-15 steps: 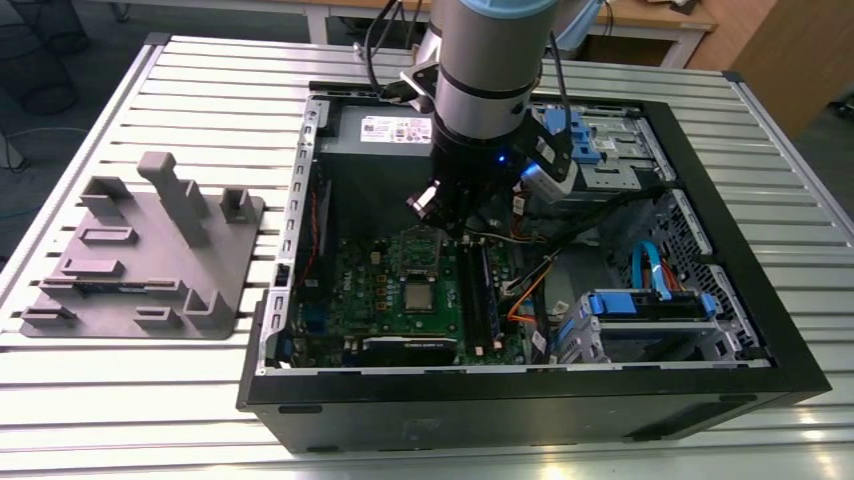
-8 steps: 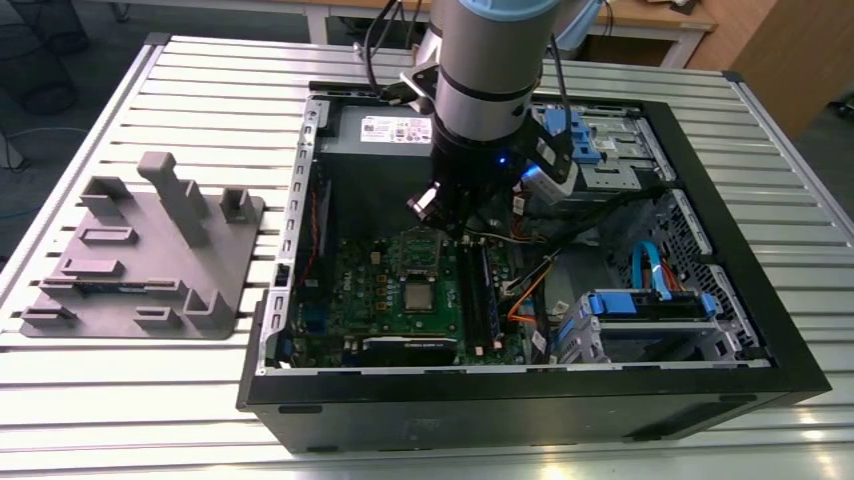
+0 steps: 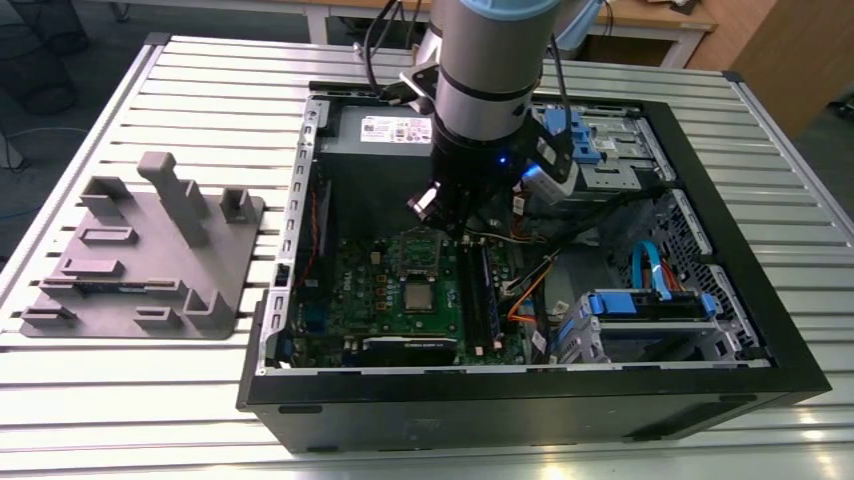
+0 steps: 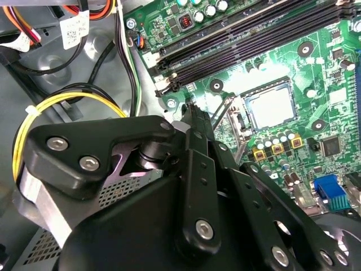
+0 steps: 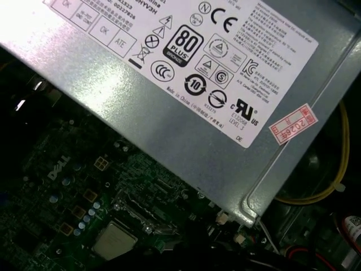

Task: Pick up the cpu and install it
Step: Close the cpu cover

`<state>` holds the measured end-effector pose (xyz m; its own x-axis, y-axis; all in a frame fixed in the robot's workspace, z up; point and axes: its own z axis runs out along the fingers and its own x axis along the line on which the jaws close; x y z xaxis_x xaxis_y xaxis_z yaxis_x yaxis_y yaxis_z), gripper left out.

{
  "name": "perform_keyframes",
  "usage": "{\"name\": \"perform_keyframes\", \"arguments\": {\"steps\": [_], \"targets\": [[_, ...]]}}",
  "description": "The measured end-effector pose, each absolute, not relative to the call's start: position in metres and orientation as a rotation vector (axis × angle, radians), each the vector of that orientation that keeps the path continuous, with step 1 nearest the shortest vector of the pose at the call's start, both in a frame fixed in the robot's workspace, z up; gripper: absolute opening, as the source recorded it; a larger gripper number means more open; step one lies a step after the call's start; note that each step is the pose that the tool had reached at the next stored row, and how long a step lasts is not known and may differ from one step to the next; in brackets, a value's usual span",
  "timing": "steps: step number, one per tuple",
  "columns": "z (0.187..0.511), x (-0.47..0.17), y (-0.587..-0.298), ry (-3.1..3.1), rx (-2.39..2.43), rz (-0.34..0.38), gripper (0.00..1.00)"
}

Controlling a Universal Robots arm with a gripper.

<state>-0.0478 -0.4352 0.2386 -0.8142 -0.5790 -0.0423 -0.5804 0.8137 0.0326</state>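
Note:
The cpu (image 3: pixel 418 297) is a small silver square lying flat in its socket on the green motherboard (image 3: pixel 354 290), inside the open computer case. It also shows in the second wrist view as the cpu (image 4: pixel 272 107) and in the first wrist view as the cpu (image 5: pixel 114 240). The socket's metal frame (image 3: pixel 422 249) stands swung open just behind it. My gripper (image 3: pixel 454 225) hangs over that raised frame, a little behind the cpu, with nothing seen in it. In the second wrist view the black gripper (image 4: pixel 189 110) ends close to the socket's lever (image 4: pixel 221 116).
A grey power supply (image 5: pixel 186 113) with a white label sits at the case's back. Dark memory slots (image 4: pixel 242 39) run beside the socket. Loose cables (image 4: pixel 67 104) and blue drive brackets (image 3: pixel 650 303) fill the exterior view's right. A grey fixture (image 3: pixel 147 250) lies on the slatted table.

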Motion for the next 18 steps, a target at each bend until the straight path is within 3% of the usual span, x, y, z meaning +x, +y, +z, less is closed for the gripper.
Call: {"name": "perform_keyframes", "arguments": {"steps": [18], "targets": [[0.2436,-0.0502,-0.4367,2.942,-1.009,0.068,0.11]]}}
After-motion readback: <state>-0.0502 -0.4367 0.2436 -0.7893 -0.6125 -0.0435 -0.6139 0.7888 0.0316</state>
